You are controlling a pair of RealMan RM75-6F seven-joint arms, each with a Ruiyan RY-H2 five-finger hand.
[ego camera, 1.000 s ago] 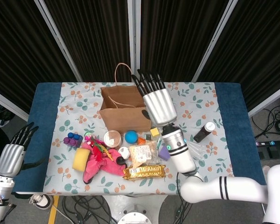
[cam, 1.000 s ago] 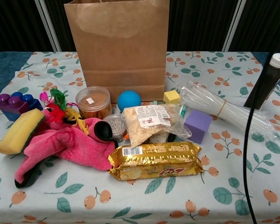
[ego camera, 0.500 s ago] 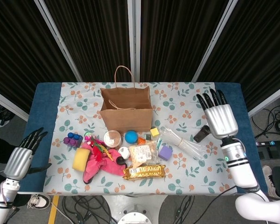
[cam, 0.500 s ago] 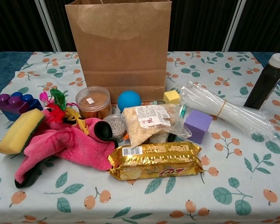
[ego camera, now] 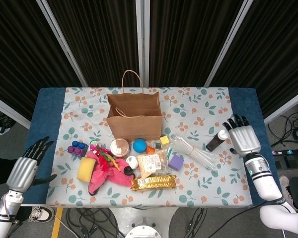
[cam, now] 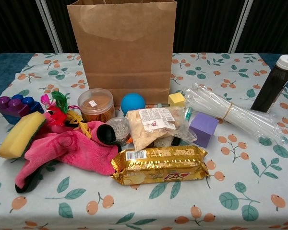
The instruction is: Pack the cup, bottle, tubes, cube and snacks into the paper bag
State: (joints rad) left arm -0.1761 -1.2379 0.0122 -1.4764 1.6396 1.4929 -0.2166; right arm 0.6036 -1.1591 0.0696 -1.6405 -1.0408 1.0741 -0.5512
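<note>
The brown paper bag (ego camera: 134, 119) (cam: 124, 48) stands open and upright at the back middle of the table. In front of it lie a lidded cup (ego camera: 119, 147) (cam: 96, 104), a clear snack pouch (ego camera: 152, 163) (cam: 156, 125), a gold snack bar (ego camera: 153, 183) (cam: 159, 165), a purple cube (ego camera: 175, 162) (cam: 203, 129), a yellow cube (ego camera: 164, 140) (cam: 176, 99) and a bundle of clear tubes (ego camera: 193, 151) (cam: 233, 116). A dark bottle (ego camera: 217, 140) (cam: 273, 83) stands right of the tubes. My right hand (ego camera: 244, 140) is open just right of the bottle. My left hand (ego camera: 26, 167) is open off the table's left edge.
A pink cloth (ego camera: 105, 171) (cam: 69, 148), yellow sponge (ego camera: 86, 169) (cam: 19, 134), blue ball (ego camera: 139, 145) (cam: 133, 103), purple toy brick (ego camera: 77, 148) (cam: 13, 107) and a small clear jar (ego camera: 132, 162) (cam: 118, 128) crowd the front left. A floral tablecloth (ego camera: 208, 111) covers the table.
My right hand has swung from in front of the bag out to the right and dropped beside the bottle. My left hand has sunk slightly lower at the left edge.
</note>
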